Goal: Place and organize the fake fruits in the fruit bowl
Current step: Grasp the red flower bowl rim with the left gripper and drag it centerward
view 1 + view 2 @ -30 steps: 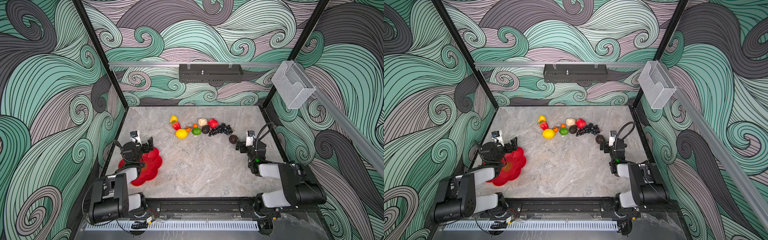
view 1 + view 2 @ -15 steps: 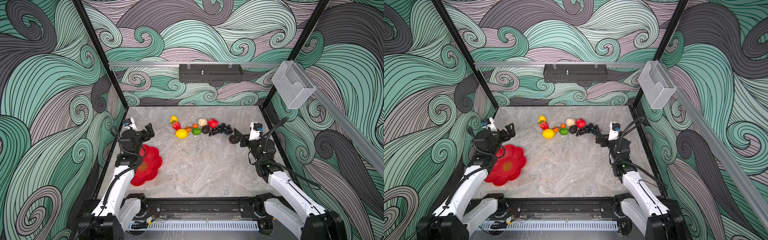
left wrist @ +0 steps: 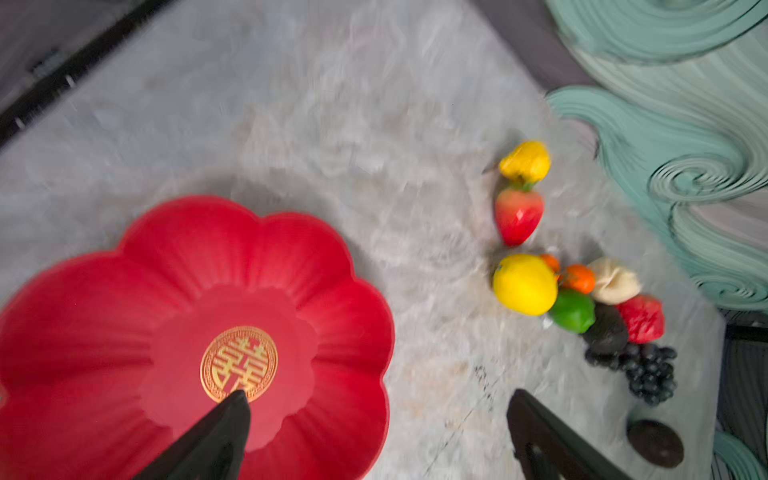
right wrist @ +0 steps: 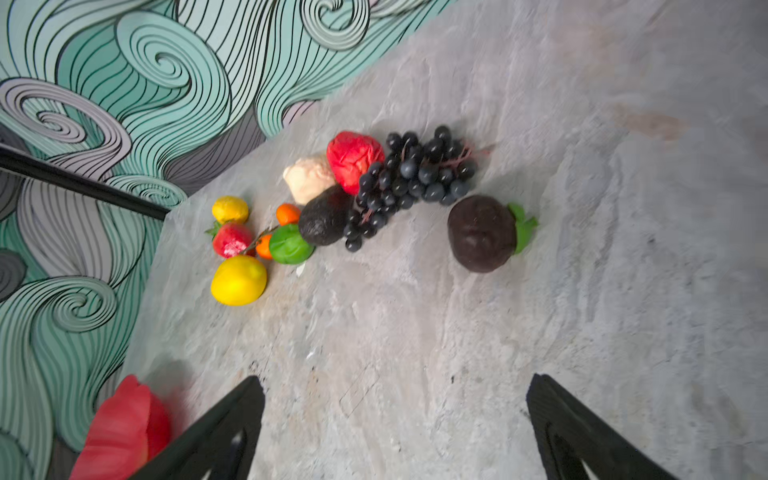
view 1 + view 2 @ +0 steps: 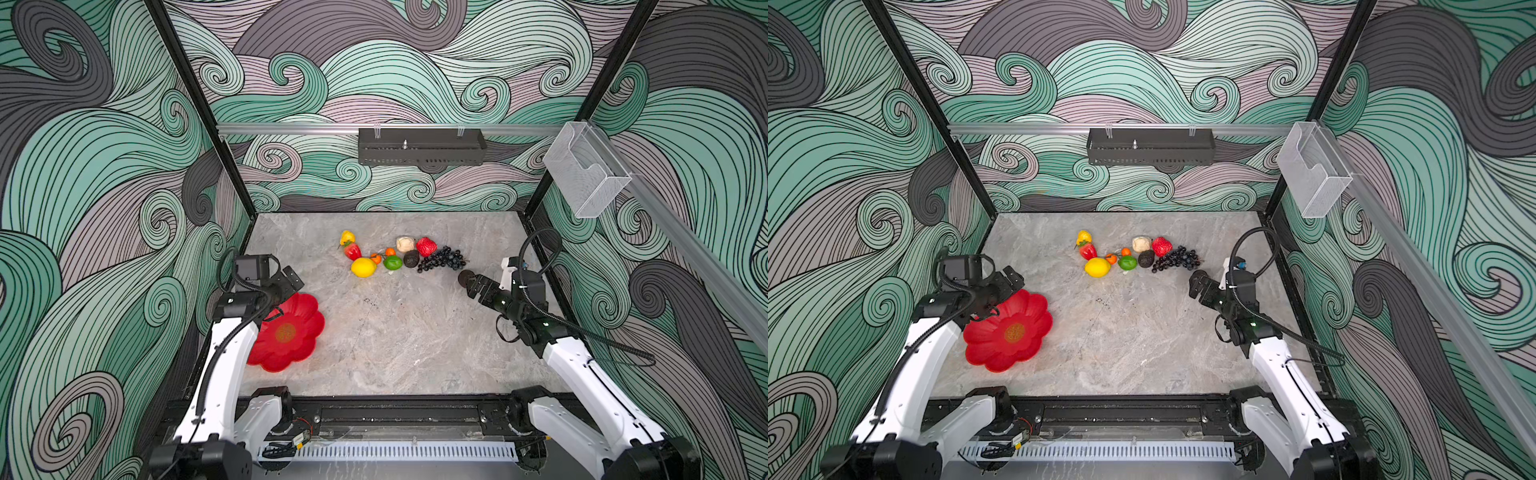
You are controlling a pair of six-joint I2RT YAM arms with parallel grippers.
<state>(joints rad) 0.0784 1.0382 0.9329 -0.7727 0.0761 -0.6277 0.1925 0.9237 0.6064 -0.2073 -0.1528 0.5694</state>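
**In both top views:** the empty fruit bowl (image 5: pixel 309 332) sits face-up near the tabletop's left edge, with the left gripper (image 5: pixel 293 279) spread wide by its back rim. The fake fruits (image 5: pixel 392 257) lie in 1 row toward the back edge. The right gripper (image 5: pixel 473 286), equally wide, hangs just beside a dark round fruit (image 5: pixel 465 277).

**Left wrist view:** 1 finger (image 3: pixel 216 436) overlaps the bowl, so a low sweep could shove it.

**Right wrist view:** the grape bunch (image 4: pixel 411 178) lies lengthwise along the row, stem toward the right edge, touching 2 neighbours. Lifting it may drag them, and a nudged round fruit could roll.
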